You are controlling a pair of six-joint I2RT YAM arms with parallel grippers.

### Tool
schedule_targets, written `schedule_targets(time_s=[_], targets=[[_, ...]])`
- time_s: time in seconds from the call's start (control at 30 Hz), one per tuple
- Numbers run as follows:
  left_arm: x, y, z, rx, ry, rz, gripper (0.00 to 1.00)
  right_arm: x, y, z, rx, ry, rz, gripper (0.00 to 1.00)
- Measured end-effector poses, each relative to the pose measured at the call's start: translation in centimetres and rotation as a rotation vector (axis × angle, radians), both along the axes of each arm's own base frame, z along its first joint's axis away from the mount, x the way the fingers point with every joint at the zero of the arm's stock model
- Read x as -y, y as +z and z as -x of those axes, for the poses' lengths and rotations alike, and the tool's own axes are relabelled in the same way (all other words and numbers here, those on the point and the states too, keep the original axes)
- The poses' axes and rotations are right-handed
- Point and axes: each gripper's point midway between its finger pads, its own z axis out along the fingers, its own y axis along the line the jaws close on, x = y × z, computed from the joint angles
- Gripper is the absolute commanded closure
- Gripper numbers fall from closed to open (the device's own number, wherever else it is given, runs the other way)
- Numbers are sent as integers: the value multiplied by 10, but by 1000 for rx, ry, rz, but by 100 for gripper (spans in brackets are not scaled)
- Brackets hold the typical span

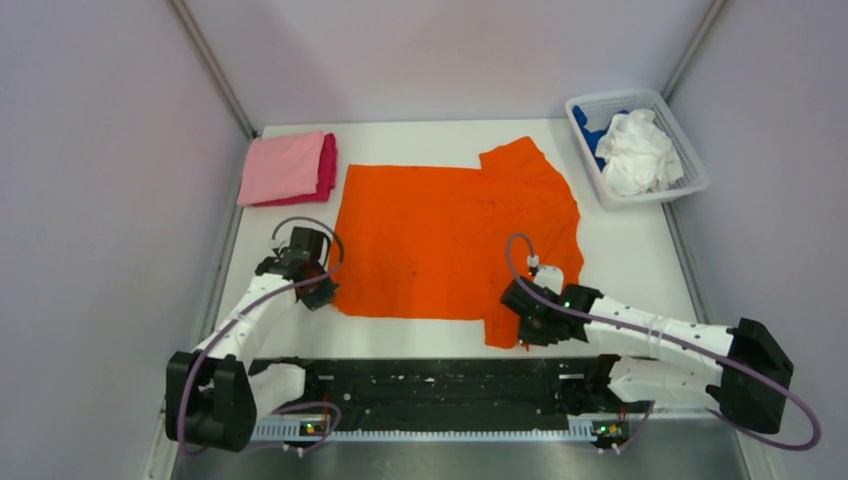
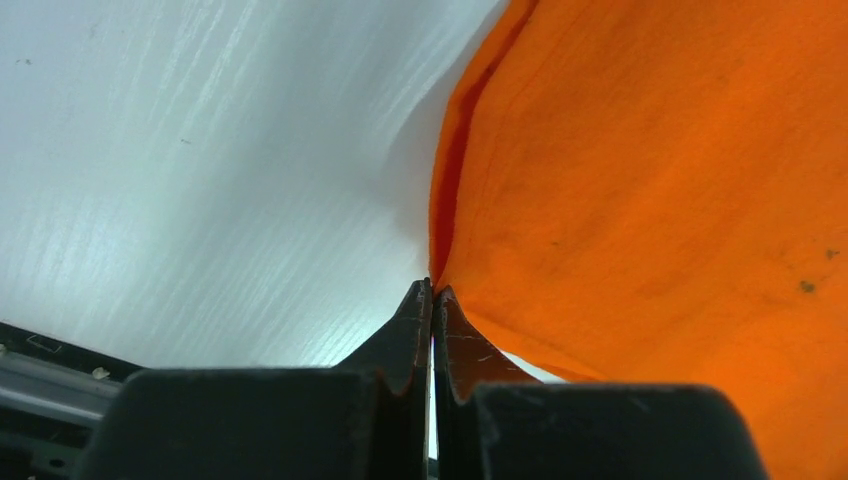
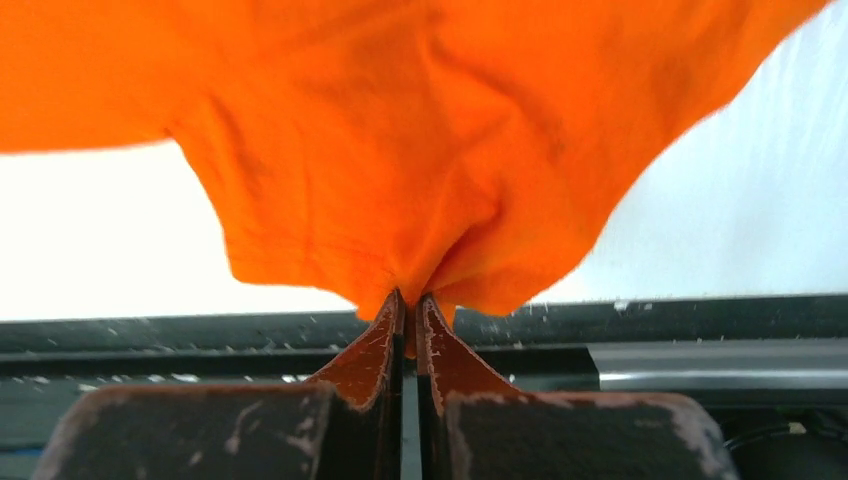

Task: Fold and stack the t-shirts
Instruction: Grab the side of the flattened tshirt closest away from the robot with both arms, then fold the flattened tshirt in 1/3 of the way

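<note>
The worktop carries the orange t-shirt spread flat across its middle, not yet folded. At the far right corner the basket holds a crumpled white t-shirt over a blue t-shirt, both waiting. At the far left a folded pink t-shirt sits on a folded magenta t-shirt, so two look done and three remain. The right tool has its jaws pressed together on bunched cloth at the orange shirt's near right sleeve. The left tool is likewise clamped, pinching the shirt's near left corner. A first fold looks about to begin.
</note>
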Motion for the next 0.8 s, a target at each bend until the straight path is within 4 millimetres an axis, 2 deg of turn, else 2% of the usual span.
schedule_targets(time_s=[0.13,0.27,0.47,0.6,0.8], targets=[[7,5,-12,10,-1,29,100,-3,21,-34,57,-9,-5,100],[11,19,-38,51,-2,40,100,-10,52,-76,150,-10,-31,100],[14,38,-77,94,4,33,100,0,86,-138,259,-52,-33,100],[13,41,-99,99,11,24,100,8,96,-169,288,-58,-11,100],[-1,37,-120,89,38,-9,100,24,96,-210,293,-60,25,100]])
